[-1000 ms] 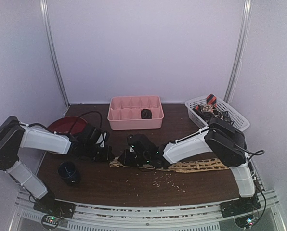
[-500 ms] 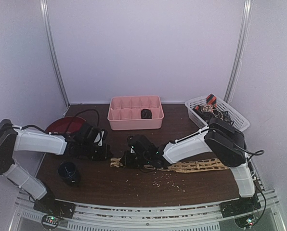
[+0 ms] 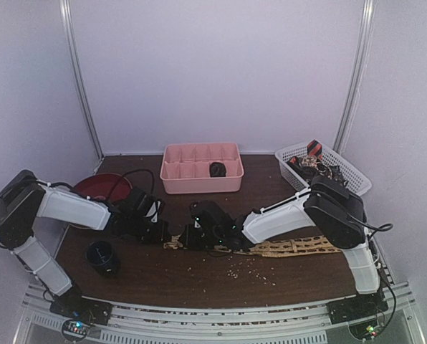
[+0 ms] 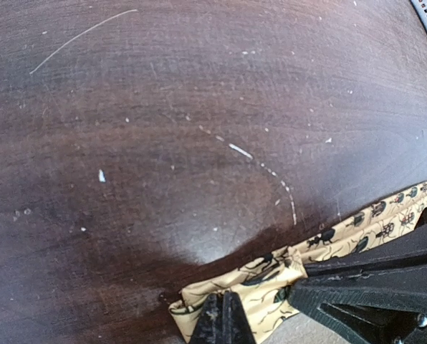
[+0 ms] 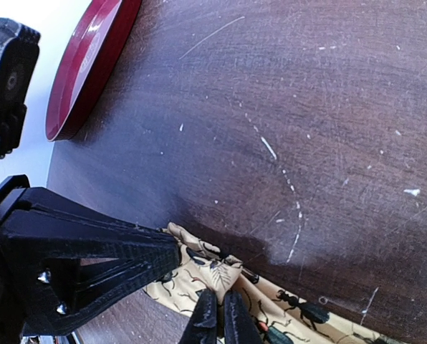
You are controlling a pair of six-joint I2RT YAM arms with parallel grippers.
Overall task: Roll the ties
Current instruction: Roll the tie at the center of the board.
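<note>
Here the tan tie [image 3: 299, 247], printed with dark insects, lies flat along the lower middle of the counter [image 3: 199, 276], its crumpled left end gathered just left of centre. The left fingers [image 4: 212, 324] are pressed together, pinching that end's edge at the bottom of the left wrist view. The right fingers [image 5: 205, 322] are likewise closed on the fabric just beside them, so each wrist camera finds the other arm's black fingers crowding a lower corner and hiding part of the tie. Pale crumbs [image 3: 246, 266] dot the counter below the tie. In the upper middle sits a pink compartment tray [image 3: 201, 185] with a dark bundle [image 3: 217, 170] in a right-hand cell. A white basket [image 3: 346, 168] at upper right holds more ties [image 3: 315, 161]. A red dish [image 3: 92, 186] and a dark cup [image 3: 101, 254] stand at left.
</note>
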